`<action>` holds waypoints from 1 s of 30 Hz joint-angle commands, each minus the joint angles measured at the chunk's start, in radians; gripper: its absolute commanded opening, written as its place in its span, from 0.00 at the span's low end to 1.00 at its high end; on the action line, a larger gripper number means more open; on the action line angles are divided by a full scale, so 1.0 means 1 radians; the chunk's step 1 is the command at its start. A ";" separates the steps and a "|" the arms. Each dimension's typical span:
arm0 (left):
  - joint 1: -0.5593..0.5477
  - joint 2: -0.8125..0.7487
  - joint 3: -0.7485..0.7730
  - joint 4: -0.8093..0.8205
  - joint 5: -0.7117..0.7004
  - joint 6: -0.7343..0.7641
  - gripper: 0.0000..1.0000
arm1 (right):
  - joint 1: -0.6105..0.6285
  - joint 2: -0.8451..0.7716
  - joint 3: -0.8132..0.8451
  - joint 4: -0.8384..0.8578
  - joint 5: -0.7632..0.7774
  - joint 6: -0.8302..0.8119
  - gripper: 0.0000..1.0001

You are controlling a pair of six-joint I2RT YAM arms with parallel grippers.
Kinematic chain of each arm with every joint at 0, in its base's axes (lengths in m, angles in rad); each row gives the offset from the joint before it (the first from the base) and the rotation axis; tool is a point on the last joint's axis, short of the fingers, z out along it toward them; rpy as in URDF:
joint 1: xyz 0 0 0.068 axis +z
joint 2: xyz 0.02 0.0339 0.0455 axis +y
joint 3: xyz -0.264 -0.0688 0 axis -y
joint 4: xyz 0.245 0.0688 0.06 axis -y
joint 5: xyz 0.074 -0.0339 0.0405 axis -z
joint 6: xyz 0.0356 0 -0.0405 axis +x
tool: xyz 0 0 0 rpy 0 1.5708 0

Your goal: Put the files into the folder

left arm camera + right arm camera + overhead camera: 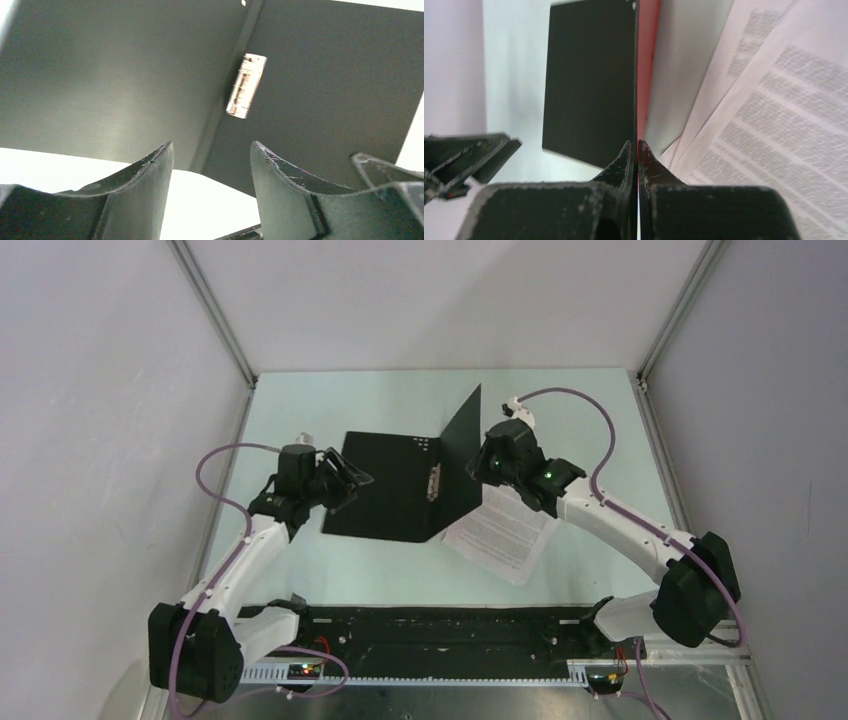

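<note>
Table (pixel 330 400): a pale green surface enclosed by white walls, with both arm bases mounted at its near edge. Folder (pixel 390 490): laid open at the middle of the table, black inside upward; its left panel is spread flat, while its right cover is raised nearly upright along the spine, the black inside (pixel 589 85) being turned left and a red strip of the outside being shown to the right wrist camera. Files (pixel 505 535): white sheets densely printed in black, laid on the table just right of the folder and nearer than the raised cover, outside the folder; they are slightly fanned (pixel 774 125), and their left edge is met by the folder's near right corner. Right gripper (pixel 478 468): placed at the right edge of the raised cover, its fingers (pixel 638 150) pressed together on the cover's thin edge, so that the cover is held up by it. Left gripper (pixel 350 480): positioned at the left edge of the flat panel, its fingers (pixel 211 150) spread apart with nothing between them; it is held clear above the panel (pixel 100 75). Metal clip (pixel 435 482): a small pale fitting fixed inside the folder beside the spine (pixel 245 86).
</note>
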 commanded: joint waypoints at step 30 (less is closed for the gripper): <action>0.021 0.007 -0.294 0.089 -0.290 -0.108 0.51 | -0.058 0.233 -0.259 0.168 -0.332 0.030 0.61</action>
